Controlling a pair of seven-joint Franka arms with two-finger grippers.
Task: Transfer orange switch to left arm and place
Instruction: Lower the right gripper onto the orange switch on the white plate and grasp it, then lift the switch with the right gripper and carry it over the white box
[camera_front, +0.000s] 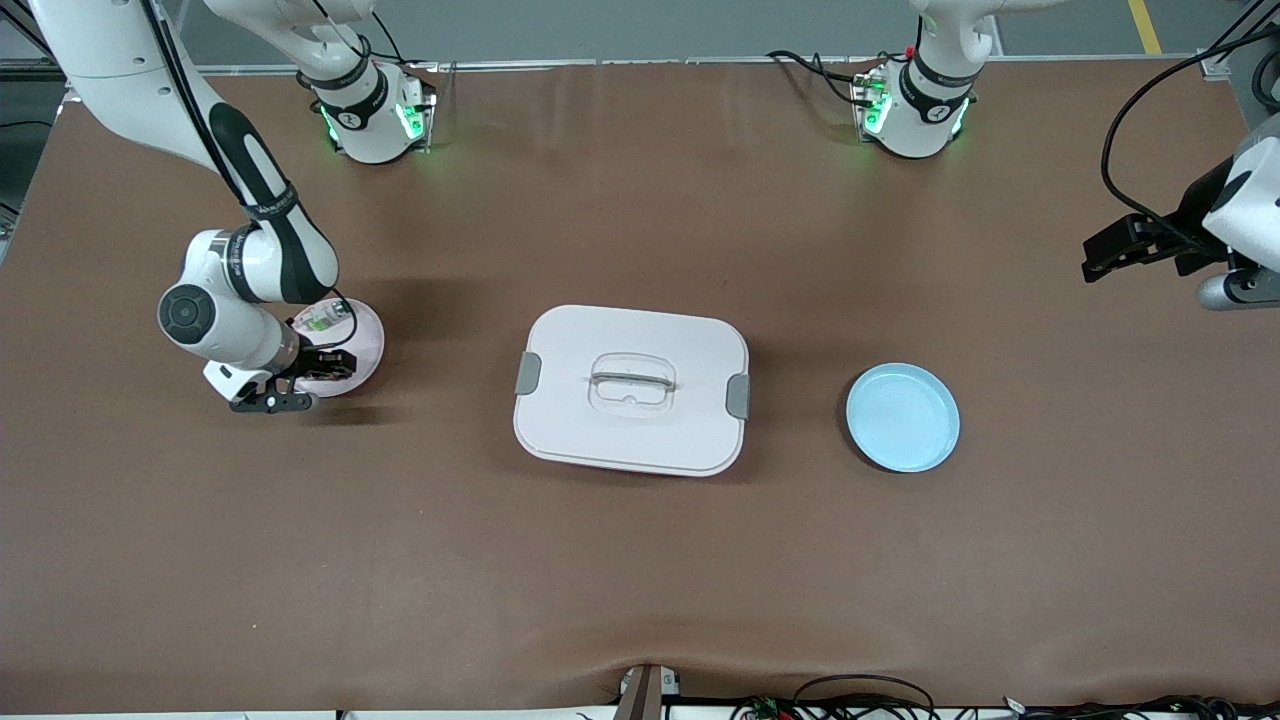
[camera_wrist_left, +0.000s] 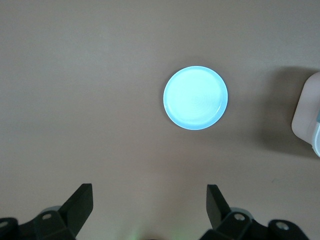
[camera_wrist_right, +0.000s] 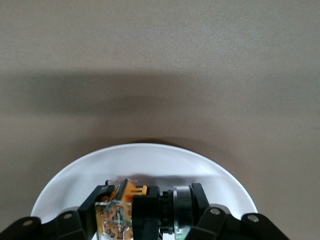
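Gripping orange switch (camera_wrist_right: 131, 210) on pink plate (camera_front: 366, 340): right end effector (camera_wrist_right: 150, 220), switch lengthwise between fingers; left end effector (camera_wrist_left: 150, 207) wide open, empty.

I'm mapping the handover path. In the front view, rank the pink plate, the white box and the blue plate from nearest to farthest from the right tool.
1. Pink plate: directly under the right tool, which is shut on the orange switch.
2. White box: mid-table.
3. Blue plate: toward the left arm's end.
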